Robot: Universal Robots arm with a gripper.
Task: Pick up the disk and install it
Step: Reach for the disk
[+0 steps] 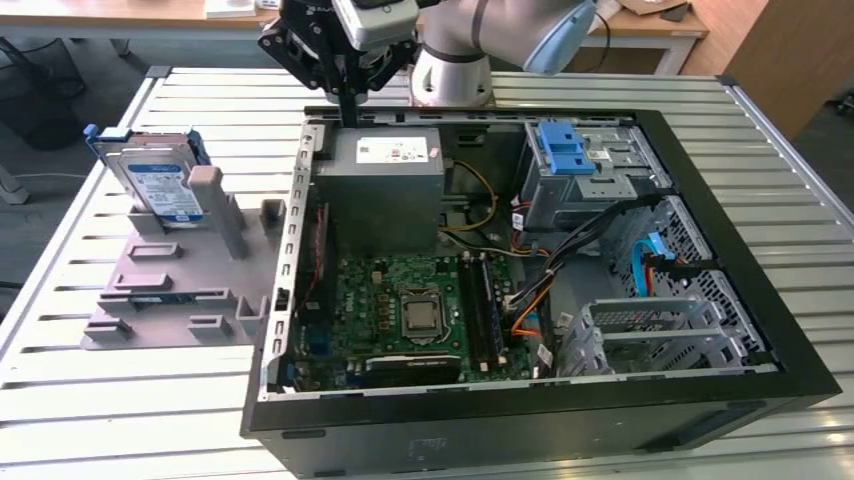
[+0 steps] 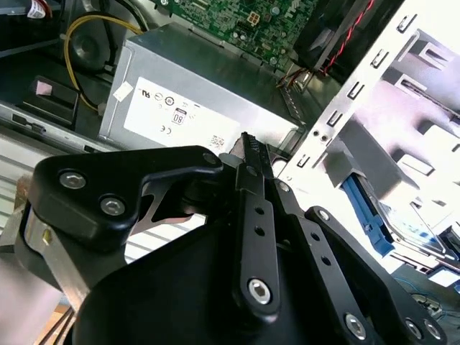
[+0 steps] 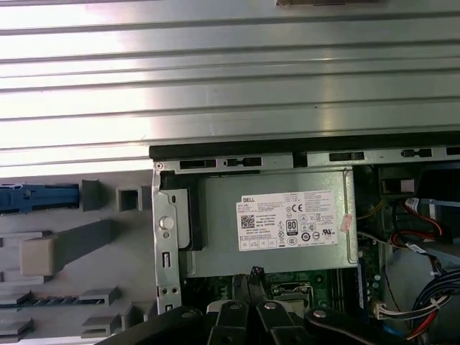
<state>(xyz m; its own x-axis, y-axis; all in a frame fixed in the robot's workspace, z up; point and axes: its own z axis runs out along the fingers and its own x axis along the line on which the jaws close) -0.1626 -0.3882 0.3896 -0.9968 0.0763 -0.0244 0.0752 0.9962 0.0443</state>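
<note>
1. Exterior view: the disk (image 1: 158, 185) stands on edge in a grey fixture (image 1: 160, 285) beside the computer case (image 1: 534, 420) — label toward the camera.
2. The gripper (image 1: 347, 115) points down above the case's rear edge — jaws closed, empty.

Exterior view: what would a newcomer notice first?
The open black computer case dominates, with its motherboard exposed. The gripper hangs empty over the grey power-supply box at the case's far end. The disk stands upright in a grey fixture on the exterior view's left.
</note>
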